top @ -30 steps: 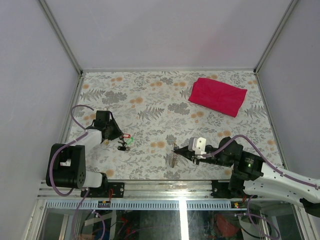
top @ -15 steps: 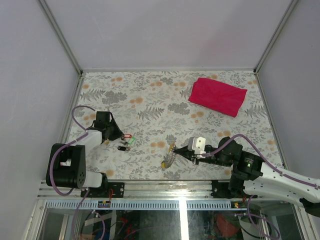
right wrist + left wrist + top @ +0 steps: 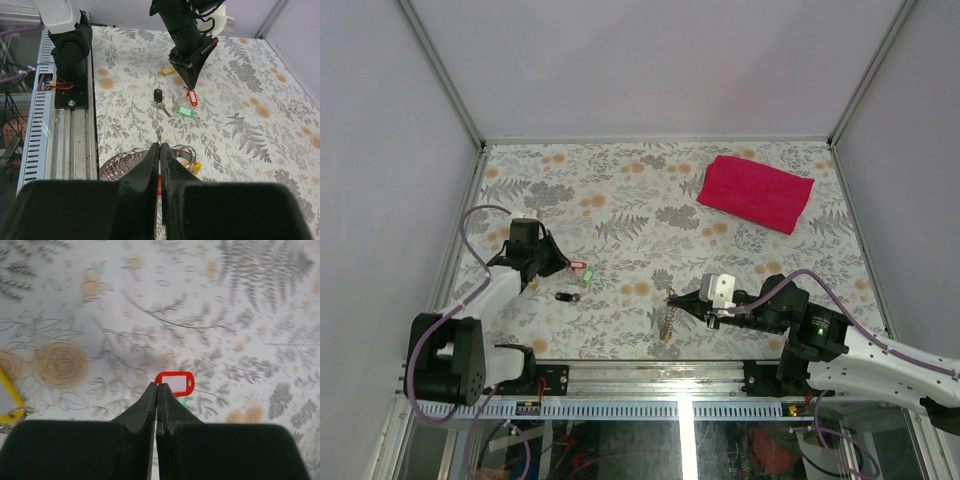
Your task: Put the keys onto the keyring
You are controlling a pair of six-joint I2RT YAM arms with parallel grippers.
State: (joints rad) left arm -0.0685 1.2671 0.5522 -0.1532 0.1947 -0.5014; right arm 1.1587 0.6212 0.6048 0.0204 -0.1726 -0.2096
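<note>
In the top view my left gripper (image 3: 560,266) is shut at the left of the table, with the red-tagged key (image 3: 579,267) at its tip. The left wrist view shows the red tag (image 3: 175,383) sticking out just past the closed jaws, a green tag (image 3: 184,400) peeking from under it. A black-headed key (image 3: 565,296) lies nearby on the cloth. My right gripper (image 3: 672,297) is shut on the keyring (image 3: 665,320), whose strand dangles below it. The right wrist view shows silvery rings (image 3: 125,161) and a yellow tag (image 3: 196,167) either side of the closed jaws.
A folded red cloth (image 3: 756,192) lies at the back right. A loose yellow tag (image 3: 167,71) rests on the flowered table cover beside the left arm. The green tag (image 3: 185,111) and small keys (image 3: 162,107) lie between the two grippers. Metal rail (image 3: 70,125) along the near edge.
The left gripper closed at the red tag and shifted slightly right and away. The keyring's strand swung under the right gripper, out to the left and back down.
</note>
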